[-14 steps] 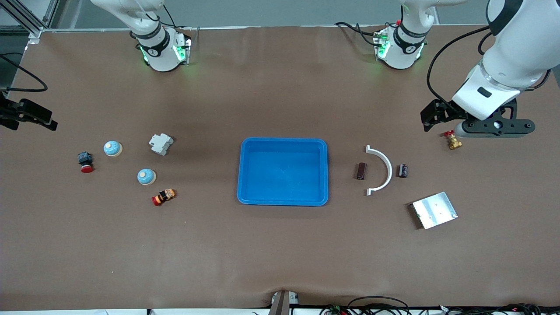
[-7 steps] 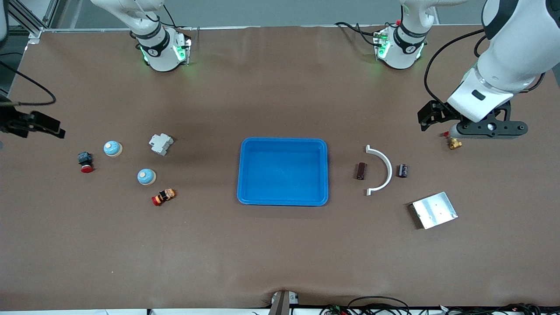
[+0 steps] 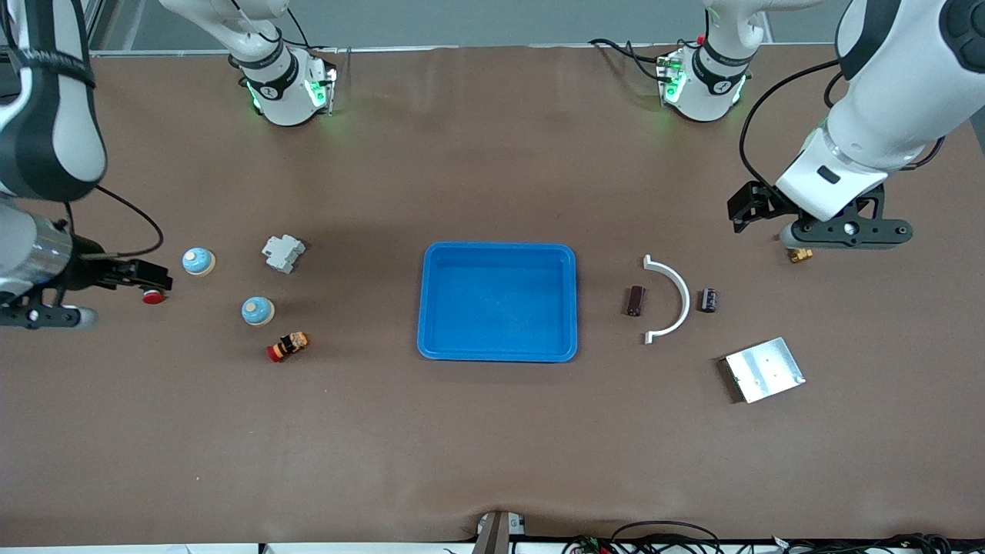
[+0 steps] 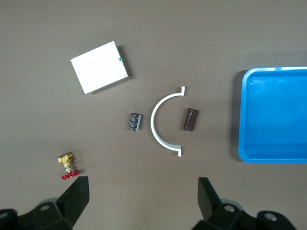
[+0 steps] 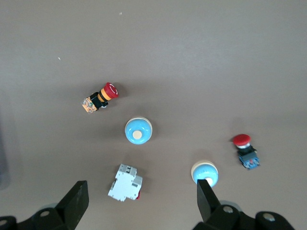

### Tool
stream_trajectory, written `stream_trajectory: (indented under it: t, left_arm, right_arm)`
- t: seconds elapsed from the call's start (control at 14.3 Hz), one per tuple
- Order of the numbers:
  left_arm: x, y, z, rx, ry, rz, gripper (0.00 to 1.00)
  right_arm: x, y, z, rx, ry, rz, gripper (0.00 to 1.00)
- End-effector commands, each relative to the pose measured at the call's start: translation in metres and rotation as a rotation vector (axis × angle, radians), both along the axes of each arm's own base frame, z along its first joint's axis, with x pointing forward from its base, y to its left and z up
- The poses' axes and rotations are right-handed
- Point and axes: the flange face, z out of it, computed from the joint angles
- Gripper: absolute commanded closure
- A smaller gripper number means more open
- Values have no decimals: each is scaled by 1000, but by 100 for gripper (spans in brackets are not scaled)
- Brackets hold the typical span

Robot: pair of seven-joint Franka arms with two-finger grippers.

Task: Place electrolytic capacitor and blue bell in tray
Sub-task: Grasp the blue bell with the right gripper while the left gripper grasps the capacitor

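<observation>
The bright-blue tray point(image 3: 498, 255) lies mid-table, empty; one end shows in the left wrist view point(image 4: 276, 115). Two capacitors lie toward the left arm's end: a brown one point(image 3: 635, 300) point(image 4: 190, 119) and a black one point(image 3: 708, 300) point(image 4: 134, 121), with a white arc point(image 3: 668, 298) between them. Two blue bells point(image 3: 198, 261) point(image 3: 258, 311) sit toward the right arm's end and show in the right wrist view point(image 5: 205, 173) point(image 5: 138, 131). My left gripper point(image 3: 843, 231) point(image 4: 142, 203) is open, up over the brass valve point(image 3: 800, 254). My right gripper point(image 3: 46, 314) point(image 5: 141, 203) is open, up beside the bells.
A silver plate point(image 3: 763, 369) lies nearer the front camera than the capacitors. A white breaker point(image 3: 283, 252), a red-and-orange stop button point(image 3: 288, 346) and a red push-button point(image 3: 154, 296), partly hidden by the right arm, lie around the bells.
The right arm has swung in from the table's end toward the bells and now covers part of the red push-button. The left gripper has shifted slightly toward the tray, over the valve.
</observation>
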Motion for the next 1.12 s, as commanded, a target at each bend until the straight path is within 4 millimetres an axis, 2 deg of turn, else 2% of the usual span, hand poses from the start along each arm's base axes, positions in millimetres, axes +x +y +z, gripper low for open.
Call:
stream_trajectory:
  t: [0.0, 0.14, 0.28, 0.42, 0.63, 0.7, 0.84, 0.91, 0.98, 1.05]
  left_arm:
    - [-5, 3, -19, 7, -1, 3, 0]
    - [-6, 4, -45, 19, 2, -6, 0]
    - [-12, 6, -62, 40, -35, -21, 0]
    - [-15, 7, -80, 57, -55, -37, 0]
    - [-14, 8, -102, 52, -54, -41, 0]
    - [-13, 12, -113, 48, -53, -36, 0]
    - [-8, 15, -139, 38, -40, -35, 0]
    - [-6, 16, -151, 32, -44, -36, 0]
    - [-2, 26, -162, 26, -47, -20, 0]
    - [-1, 30, -173, 19, -51, -15, 0]
  right_arm:
    - [9, 20, -41, -6, 10, 39, 0]
    - [1, 41, -80, -9, -9, 69, 0]
    - [-10, 45, -112, -14, -25, 80, 0]
    - [-12, 59, -131, -31, -29, 120, 0]
    - [-16, 62, -161, -62, -48, 157, 0]
    - [-22, 69, -175, -61, -63, 173, 0]
    - [-40, 67, -203, -60, -112, 175, 0]
    - [-41, 60, -205, -69, -116, 164, 0]
    - [-41, 66, -207, -70, -118, 175, 0]
    - [-41, 64, -212, -73, -115, 173, 0]
